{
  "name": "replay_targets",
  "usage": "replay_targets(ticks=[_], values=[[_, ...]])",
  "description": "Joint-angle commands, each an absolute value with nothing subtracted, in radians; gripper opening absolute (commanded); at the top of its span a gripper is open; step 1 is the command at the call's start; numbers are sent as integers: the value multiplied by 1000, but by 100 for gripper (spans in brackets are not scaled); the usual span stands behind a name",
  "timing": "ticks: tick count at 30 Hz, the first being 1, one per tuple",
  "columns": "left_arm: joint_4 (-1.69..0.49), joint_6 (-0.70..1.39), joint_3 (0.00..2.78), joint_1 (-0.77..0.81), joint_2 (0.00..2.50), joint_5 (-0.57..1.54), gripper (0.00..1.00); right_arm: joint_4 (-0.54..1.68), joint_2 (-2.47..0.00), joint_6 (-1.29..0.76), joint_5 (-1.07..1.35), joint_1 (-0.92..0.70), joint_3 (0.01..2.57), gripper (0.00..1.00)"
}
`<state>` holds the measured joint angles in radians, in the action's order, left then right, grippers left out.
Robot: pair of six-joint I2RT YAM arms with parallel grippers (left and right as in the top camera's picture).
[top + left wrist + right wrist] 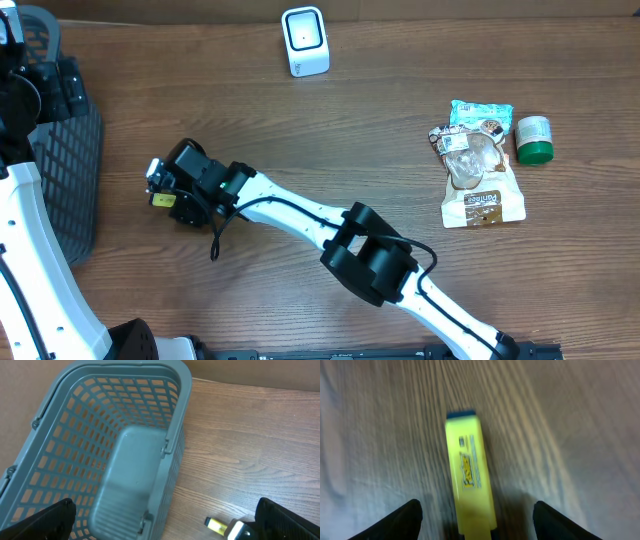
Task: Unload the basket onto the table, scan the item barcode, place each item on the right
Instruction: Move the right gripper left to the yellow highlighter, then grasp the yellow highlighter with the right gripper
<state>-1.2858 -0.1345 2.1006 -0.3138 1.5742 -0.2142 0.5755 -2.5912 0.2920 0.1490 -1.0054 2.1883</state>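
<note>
Yellow stick (469, 470) lies flat on the wooden table (400, 110), between the spread fingers of the right gripper (477, 515) and touched by neither. Left gripper (165, 510) hangs released above the grey basket (125, 460). White scanner (304, 40) stands at the table's far edge.

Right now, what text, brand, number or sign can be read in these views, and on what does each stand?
Yellow stick: dark printing along its label, too blurred to read.
Brown pouch: print on its white band, too small to read.
Teal packet: print too small to read.
Green and white jar, white scanner, grey basket: no text can be made out.
Nothing here can be quoted.
</note>
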Motion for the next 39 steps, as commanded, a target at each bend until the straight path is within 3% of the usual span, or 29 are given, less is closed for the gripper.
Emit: replay_targets(ticks=[1, 5, 11, 20, 30, 32, 35, 39], values=[[-1283, -146, 2105, -305, 1582, -216, 100, 569, -2619, 301, 131, -1001, 2210, 70], [-1283, -146, 2105, -305, 1582, -216, 100, 552, -2619, 299, 104, -997, 2210, 63], [-1283, -146, 2105, -305, 1582, -216, 100, 596, -2619, 250, 45, -974, 2209, 43], [-1283, -146, 2105, -305, 1582, -216, 100, 765, -2618, 7, 46, -933, 2210, 41], [-1283, -146, 2105, -305, 1582, -216, 100, 1062, -2613, -57, 163, -867, 2215, 40], [-1283, -146, 2105, -305, 1582, -216, 100, 1091, -2611, -56, 212, -852, 2218, 43], [-1283, -146, 2105, -305, 1582, -216, 100, 1106, -2601, 59, 245, -835, 2238, 60], [-1283, -146, 2105, -305, 1582, -216, 100, 1084, -2582, 243, 207, -841, 2306, 75]])
